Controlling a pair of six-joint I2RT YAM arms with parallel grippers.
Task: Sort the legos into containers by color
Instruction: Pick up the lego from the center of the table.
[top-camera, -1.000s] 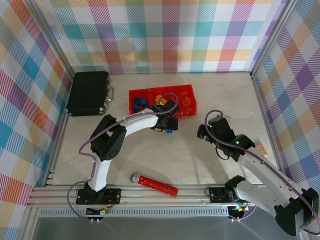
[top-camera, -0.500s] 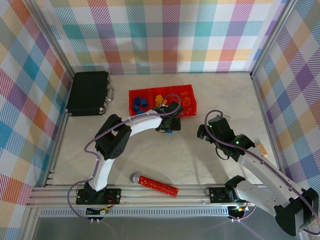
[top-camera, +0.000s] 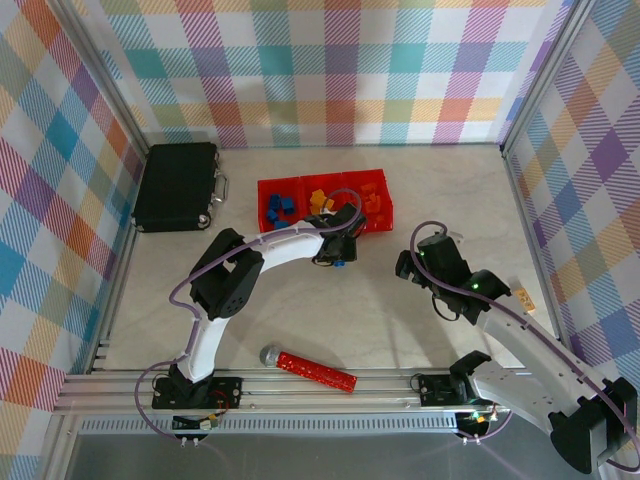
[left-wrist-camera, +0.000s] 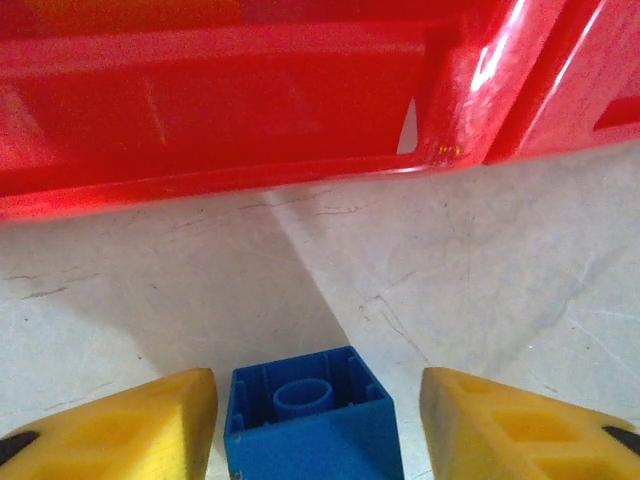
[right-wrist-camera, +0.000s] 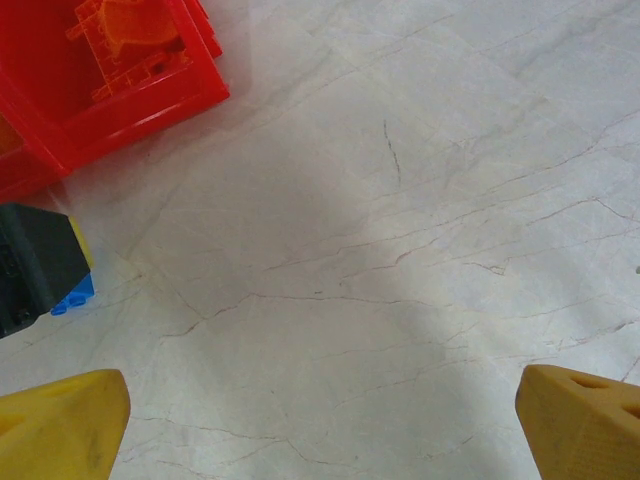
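A blue lego (left-wrist-camera: 310, 420) lies on its side on the table, just in front of the red containers (left-wrist-camera: 240, 110). My left gripper (left-wrist-camera: 315, 380) is open, its yellow fingers (left-wrist-camera: 120, 425) on either side of the brick with a small gap each side. From above, the left gripper (top-camera: 338, 252) and blue lego (top-camera: 341, 263) sit by the containers (top-camera: 297, 184), which hold blue legos (top-camera: 280, 206) at left, yellow ones (top-camera: 320, 201) in the middle and orange ones (top-camera: 378, 204) at right. My right gripper (top-camera: 408, 265) (right-wrist-camera: 320, 385) is open over bare table.
A black case (top-camera: 178, 185) lies at the back left. A red studded bar (top-camera: 318, 371) with a grey ball end (top-camera: 270, 354) rests near the front edge. A small tan-orange piece (top-camera: 522, 296) sits by the right wall. Plaid walls close in three sides.
The left arm has shifted slightly right, bringing its gripper closer over the blue lego. The right arm has stayed where it was.
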